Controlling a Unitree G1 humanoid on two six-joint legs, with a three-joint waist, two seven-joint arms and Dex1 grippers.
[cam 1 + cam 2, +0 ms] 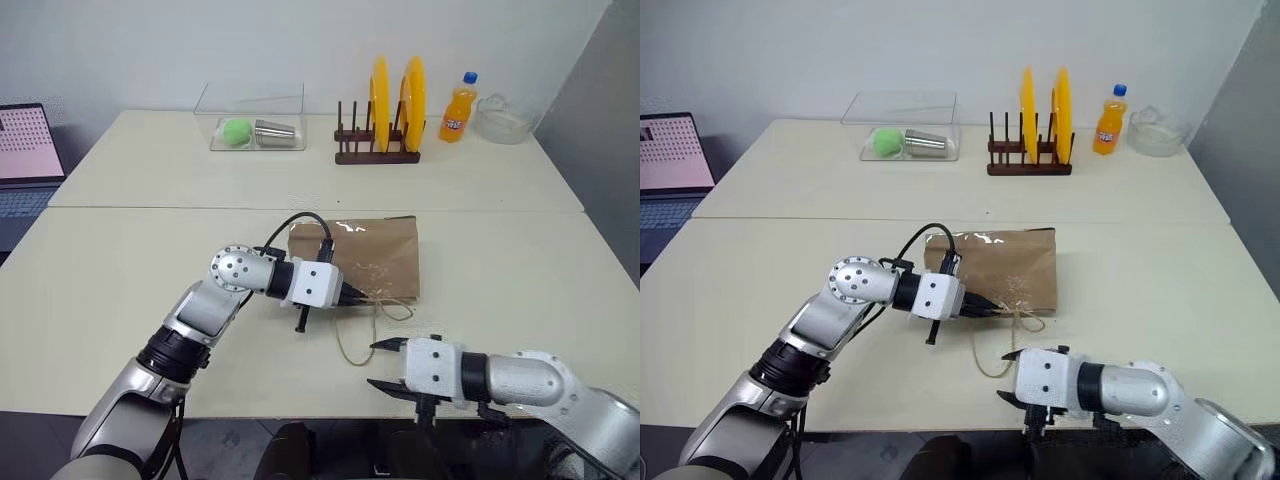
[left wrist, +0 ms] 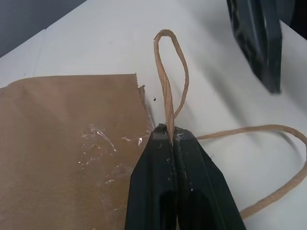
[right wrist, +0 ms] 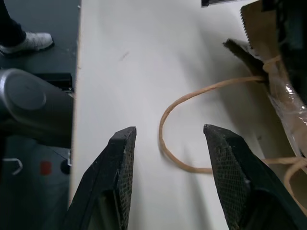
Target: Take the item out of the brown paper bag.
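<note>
With the left gripper (image 2: pixel 171 139) pinching one cord handle (image 2: pixel 168 76) of the brown paper bag (image 1: pixel 365 255) lying flat on the table (image 1: pixel 520 260), the item presumably hidden inside, the spread-fingered right gripper (image 3: pixel 168 143) should catch the other handle (image 3: pixel 165 139) and open the mouth gently.

Open table (image 1: pixel 520 290) is left to the right of the brown paper bag (image 1: pixel 375 250). Its near edge is blocked by the left gripper (image 1: pixel 355 297), a loose cord handle (image 1: pixel 350 345) and the right gripper (image 1: pixel 382 365).
</note>
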